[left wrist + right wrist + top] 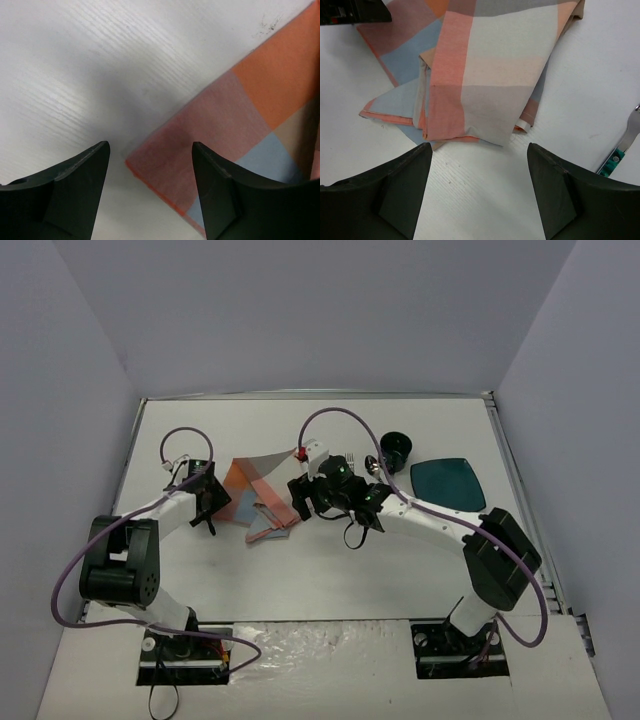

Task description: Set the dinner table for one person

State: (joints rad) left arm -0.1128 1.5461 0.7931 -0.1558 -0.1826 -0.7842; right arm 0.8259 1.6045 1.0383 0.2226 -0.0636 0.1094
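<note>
Top external view shows me the checked placemat (pixel 262 502) lying crumpled on the dinner table (pixel 330 580), which spreads under it on all sides. My left gripper (pixel 150 150) has its jaws apart over the placemat's left corner and holds nothing. My right gripper (pixel 480 150) also has its jaws spread, empty, just beside the placemat's right edge. A fork (pixel 624 137) lies right of the placemat.

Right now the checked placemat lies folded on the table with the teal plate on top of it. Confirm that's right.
Not quite. The teal plate is not on the placemat; it sits apart from it on the bare table, off to the right. The top external view shows this. The placemat is folded, as you said.
</note>
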